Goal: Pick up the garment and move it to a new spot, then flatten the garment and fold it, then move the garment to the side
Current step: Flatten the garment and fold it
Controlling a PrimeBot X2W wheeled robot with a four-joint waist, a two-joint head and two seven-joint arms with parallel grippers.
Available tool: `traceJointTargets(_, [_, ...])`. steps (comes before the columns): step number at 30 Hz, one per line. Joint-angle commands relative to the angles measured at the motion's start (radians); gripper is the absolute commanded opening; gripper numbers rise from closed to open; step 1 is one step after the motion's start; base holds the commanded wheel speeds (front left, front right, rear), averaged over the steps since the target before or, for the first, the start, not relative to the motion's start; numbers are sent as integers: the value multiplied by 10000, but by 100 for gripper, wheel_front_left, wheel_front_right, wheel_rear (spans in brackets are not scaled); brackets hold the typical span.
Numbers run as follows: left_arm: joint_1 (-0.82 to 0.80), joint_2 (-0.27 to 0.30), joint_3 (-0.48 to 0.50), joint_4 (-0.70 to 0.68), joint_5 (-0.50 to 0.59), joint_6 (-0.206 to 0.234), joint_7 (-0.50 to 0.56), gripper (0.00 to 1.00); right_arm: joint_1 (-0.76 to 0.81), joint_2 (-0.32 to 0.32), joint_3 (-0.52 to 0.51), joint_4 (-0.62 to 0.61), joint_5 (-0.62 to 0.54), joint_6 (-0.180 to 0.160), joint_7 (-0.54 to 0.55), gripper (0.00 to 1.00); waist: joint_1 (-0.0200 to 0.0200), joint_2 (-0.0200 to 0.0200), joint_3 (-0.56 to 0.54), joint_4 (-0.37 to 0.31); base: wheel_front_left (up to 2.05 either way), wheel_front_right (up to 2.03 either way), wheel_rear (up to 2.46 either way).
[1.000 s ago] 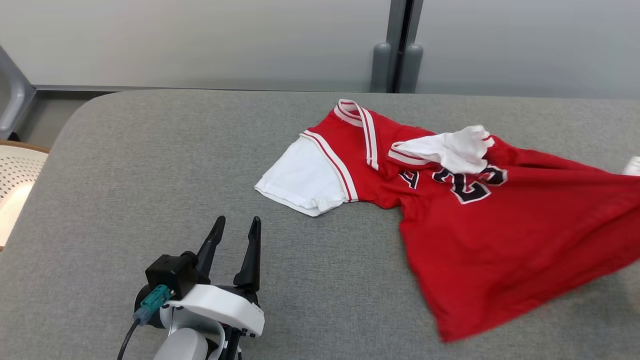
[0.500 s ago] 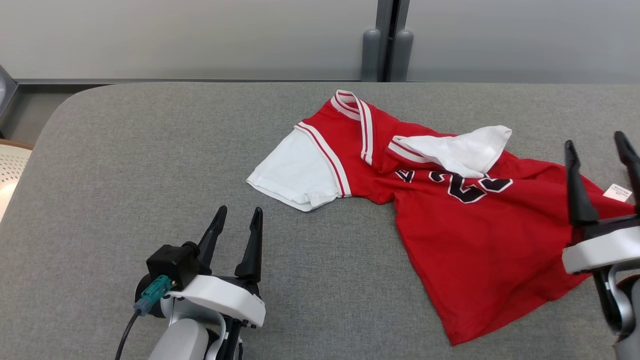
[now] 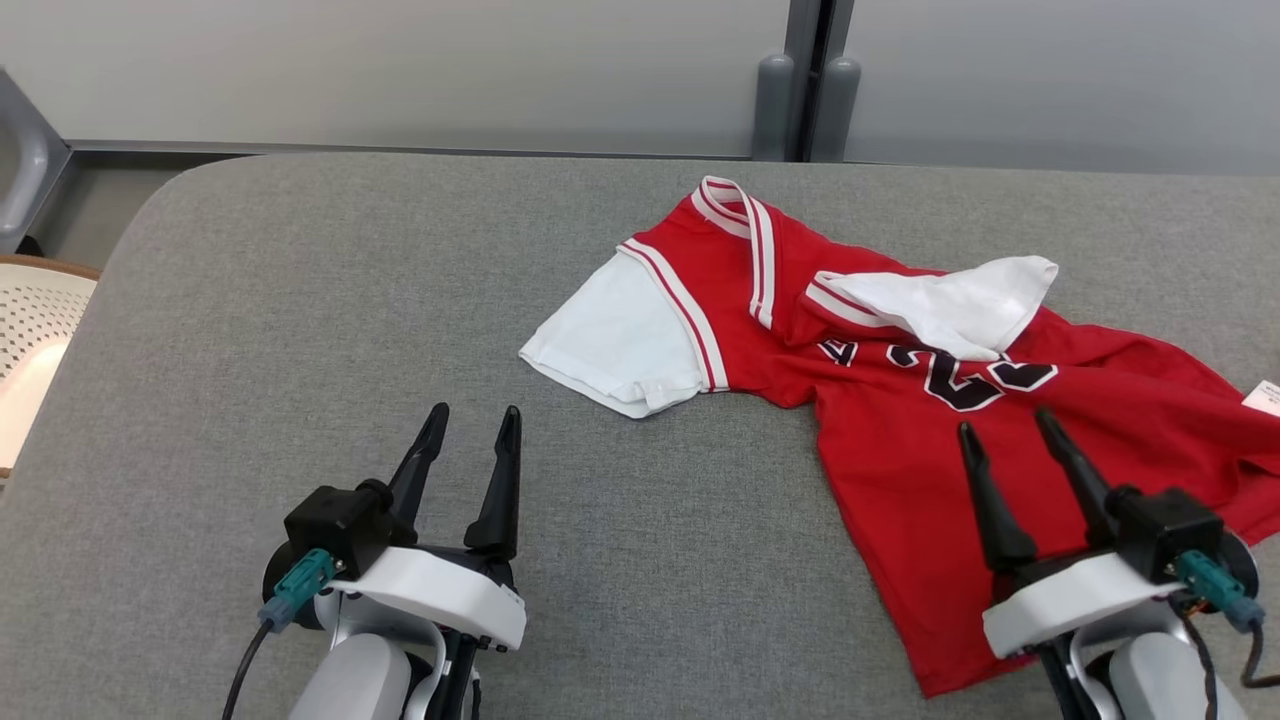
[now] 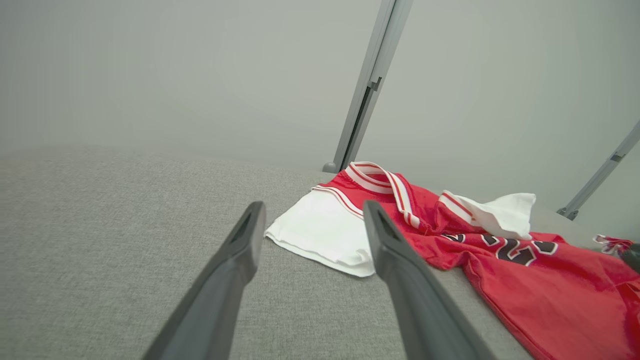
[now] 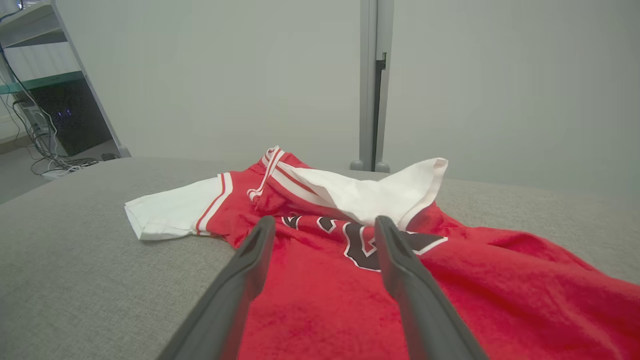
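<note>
The garment (image 3: 960,450) is a red jersey with white sleeves, striped trim and dark numbers. It lies rumpled on the grey table (image 3: 300,330), right of centre, with one white sleeve (image 3: 950,305) folded over the chest. My right gripper (image 3: 1005,430) hovers over the jersey's lower body, open and holding nothing. In the right wrist view the garment (image 5: 350,270) spreads under the right gripper (image 5: 322,225). My left gripper (image 3: 472,420) is open over bare table, short of the other white sleeve (image 3: 620,345). In the left wrist view the left gripper (image 4: 310,212) points toward the garment (image 4: 500,260).
A grey wall with a vertical post (image 3: 805,90) runs behind the table. A pale perforated basket (image 3: 30,340) stands off the table's left edge. A white tag (image 3: 1265,395) shows at the jersey's right edge. The table's left half is bare grey cloth.
The jersey has settled onto the table. My right gripper has come into view at the right and moved left and down over the jersey, open. The camera has shifted slightly.
</note>
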Motion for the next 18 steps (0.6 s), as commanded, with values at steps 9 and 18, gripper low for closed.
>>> traceJointTargets(9, [-149,41,-226,-70,-134,-9,-18,100,-1993,-274,-1315,1183,196,-18,382,100,0,0,564,486,0,0,0])
traceJointTargets(18, [-497,39,-639,-45,-304,115,-19,100,-3651,-604,-2683,2823,651,-12,1524,100,0,0,1270,1101,0,0,0])
